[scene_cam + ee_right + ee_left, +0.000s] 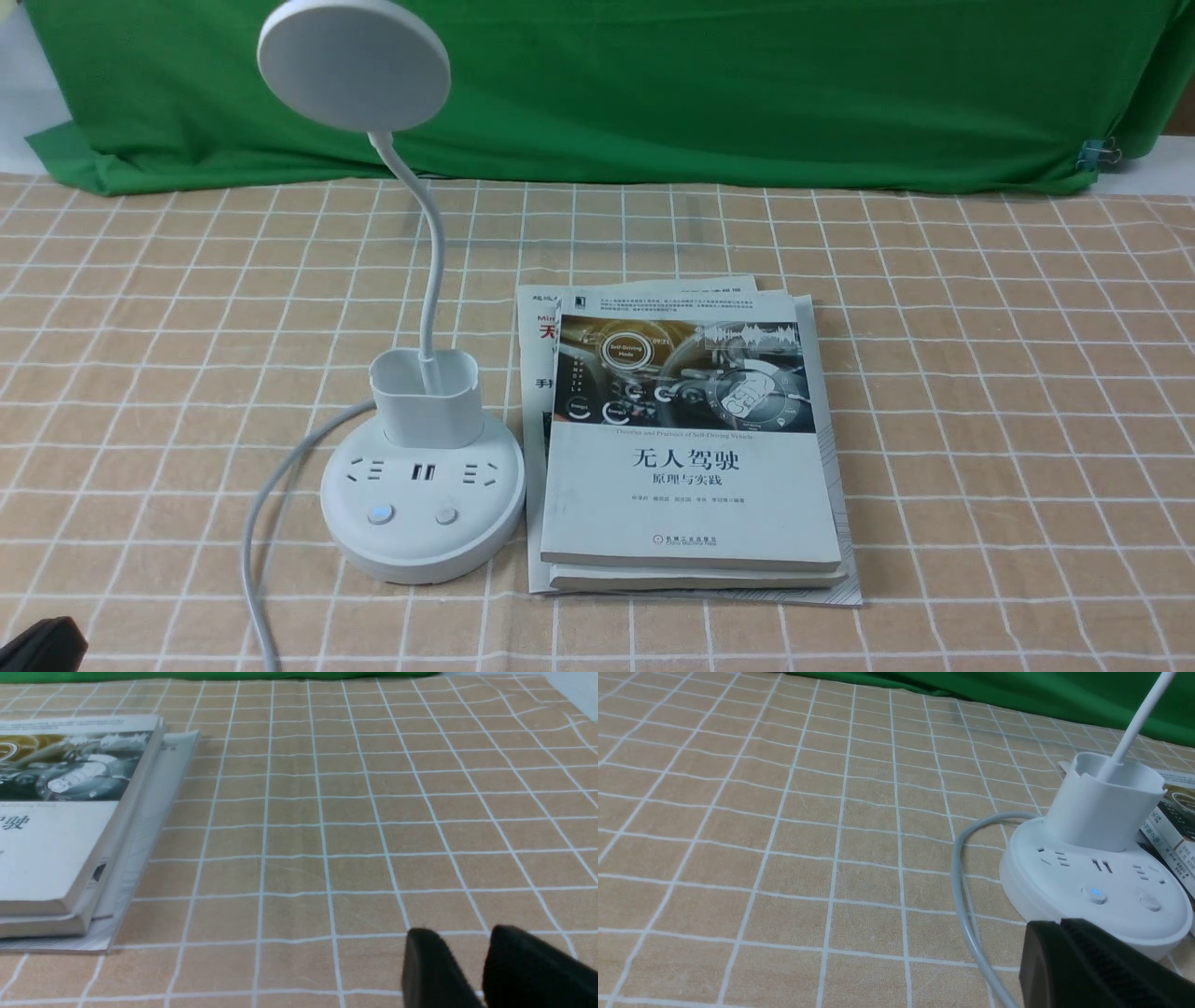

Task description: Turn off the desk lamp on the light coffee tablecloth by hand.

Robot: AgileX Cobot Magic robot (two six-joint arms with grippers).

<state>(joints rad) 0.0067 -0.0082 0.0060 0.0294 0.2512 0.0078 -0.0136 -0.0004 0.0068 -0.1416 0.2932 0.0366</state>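
Note:
The white desk lamp [422, 504] stands on the light coffee tablecloth [980, 373], left of centre. Its disc head [353, 63] rises on a bent neck from the cup holder [426, 397]. The left button [380, 513] on the base glows blue; the right button [446, 514] is unlit. My left gripper [37, 644] shows only as a black tip at the near left corner. In the left wrist view it [1059, 924] is shut and empty, just short of the lamp base [1092, 891]. My right gripper [467, 938] is empty, its fingers a narrow gap apart, over bare cloth.
A stack of books [686, 448] lies right beside the lamp base, also in the right wrist view [70, 812]. The lamp's white cord [261, 504] curves off the base's left side toward the near edge. A green backdrop cloth [700, 84] hangs behind.

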